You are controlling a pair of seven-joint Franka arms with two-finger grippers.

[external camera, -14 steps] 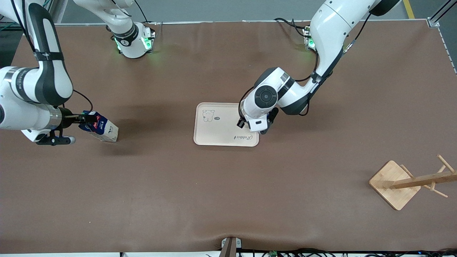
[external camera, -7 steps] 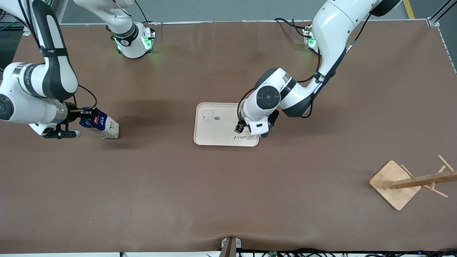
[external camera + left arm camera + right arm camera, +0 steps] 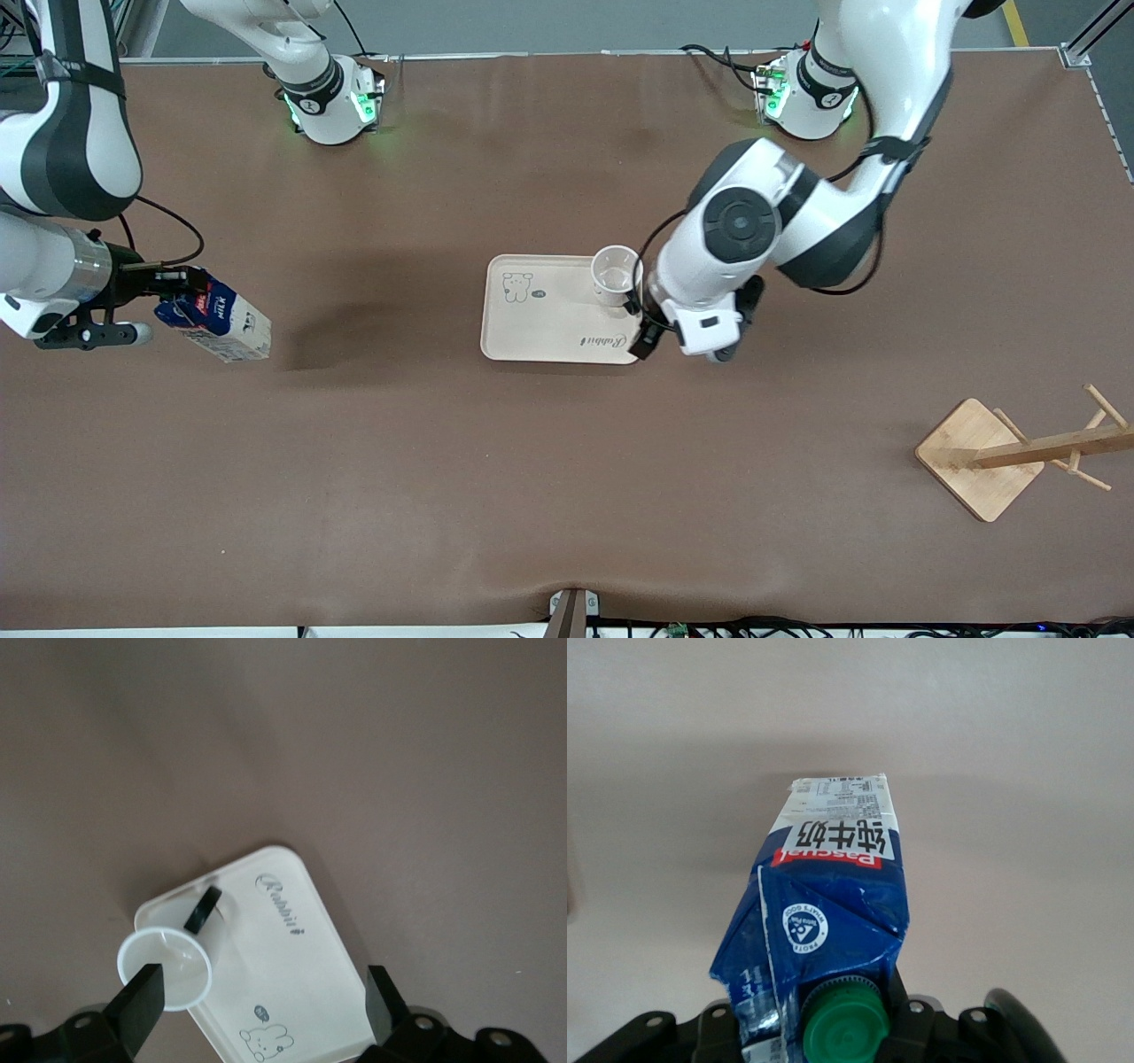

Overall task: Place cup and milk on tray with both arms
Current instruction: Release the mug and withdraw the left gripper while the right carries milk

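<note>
Front view shows the cup [image 3: 616, 273] standing upright on the tray [image 3: 540, 332], at the tray's corner toward the left arm's end of the bench [image 3: 567, 496] and farther from the front camera. In the left wrist view the cup [image 3: 166, 967] shows its open mouth and its black handle [image 3: 203, 909] sticking out over the tray [image 3: 292, 992]. The left claw [image 3: 640, 330] hangs above the tray's edge just beside the cup, its fingers [image 3: 383, 999] spread wide apart with nothing between them; the cup stands free of them.

The tray lies flat near the middle of the bench, with a small animal drawing [image 3: 516, 287] and the word "Rabbit" [image 3: 604, 340] on it.

The milk [image 3: 217, 321] is well apart from the tray, toward the right arm's end of the bench. The right claw [image 3: 177, 285] is clamped on the carton's dark blue top, and the carton is tilted, its pale lower part pointing down toward the bench. In the right wrist view the green cap [image 3: 844, 1026] sits close to the claw [image 3: 833, 1014], between its fingers, with the blue and red label above it.

A wooden stand [image 3: 1005, 452] with pegs sits near the left arm's end of the bench, nearer the front camera than the tray.
</note>
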